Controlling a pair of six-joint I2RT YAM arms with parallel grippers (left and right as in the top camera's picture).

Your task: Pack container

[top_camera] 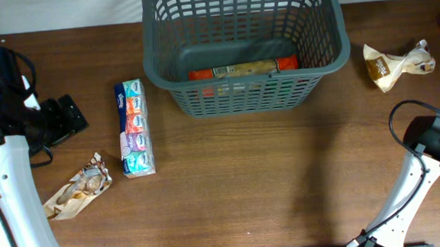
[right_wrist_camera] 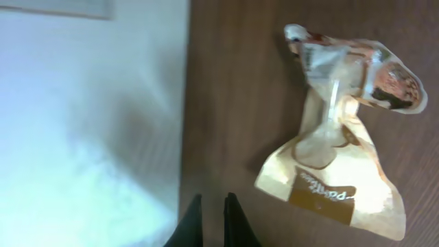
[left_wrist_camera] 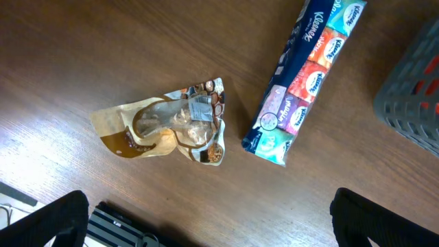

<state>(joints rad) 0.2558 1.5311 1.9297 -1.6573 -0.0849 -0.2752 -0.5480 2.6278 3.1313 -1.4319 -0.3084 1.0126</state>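
The container (top_camera: 241,95) sits at the far middle of the desk (top_camera: 247,183), one packet (top_camera: 243,69) already inside. The left claw (left_wrist_camera: 219,223) hangs spread above a crumpled snack bag (left_wrist_camera: 164,127), holding still. The right claw (right_wrist_camera: 212,219) is pressed together, empty, near a second bag (right_wrist_camera: 343,130).

On the table (top_camera: 285,181), the container (top_camera: 234,98) sits at 12 o'clock with a packet (top_camera: 243,69) inside, the tissue pack (top_camera: 134,129) at 9, one snack bag (top_camera: 78,186) at 8, a second snack bag (top_camera: 396,64) at 2.

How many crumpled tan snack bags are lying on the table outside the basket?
2 snack bags. One lies left, beside the Kleenex pack; the other lies right of the basket. More could be hidden inside it.
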